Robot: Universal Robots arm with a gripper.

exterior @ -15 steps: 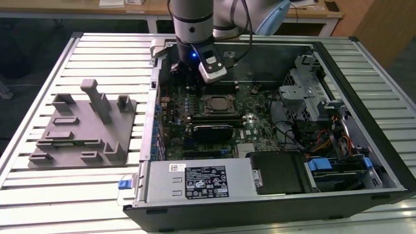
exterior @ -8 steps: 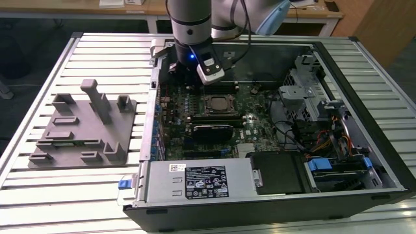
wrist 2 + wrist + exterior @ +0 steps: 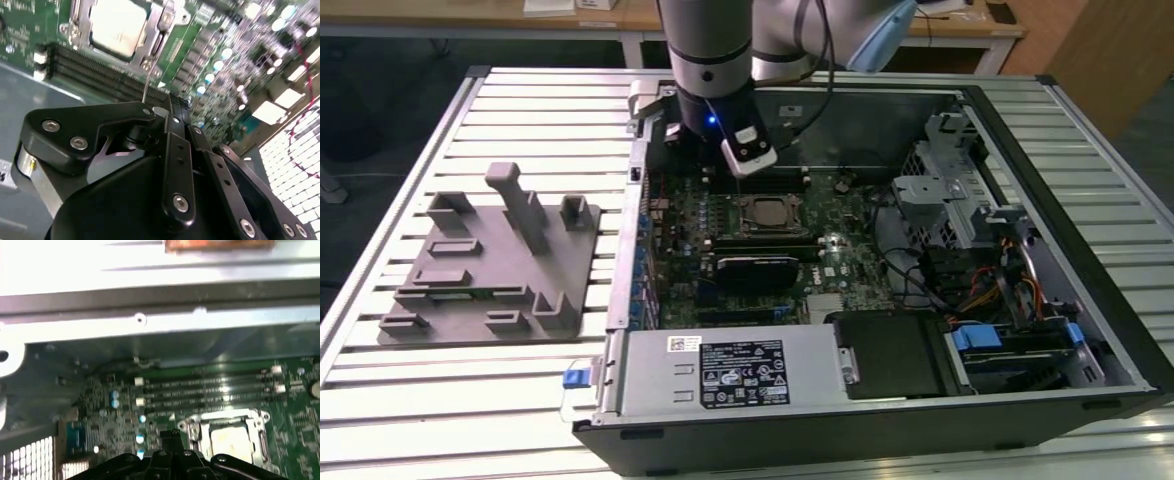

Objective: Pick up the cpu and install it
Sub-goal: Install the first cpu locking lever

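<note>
Hovering my hand [image 3: 169, 102] over the motherboard [image 3: 841, 235] inside the open computer case [image 3: 1067, 150], fingers pressed together, nothing pinched between them. The cpu [image 3: 767, 212] is not in my hand; it sits flat in its socket [image 3: 736, 205] on the board, metal frame around it, silvery top up. In both wrist views it lies near my fingertips but apart from them. The case also holds a power supply [image 3: 720, 370] along its near edge and a drive cage [image 3: 947, 200] toward the exterior view's right. A grey fixture [image 3: 480, 270] sits on the slatted counter [image 3: 400, 400], at the exterior view's left of the case
</note>
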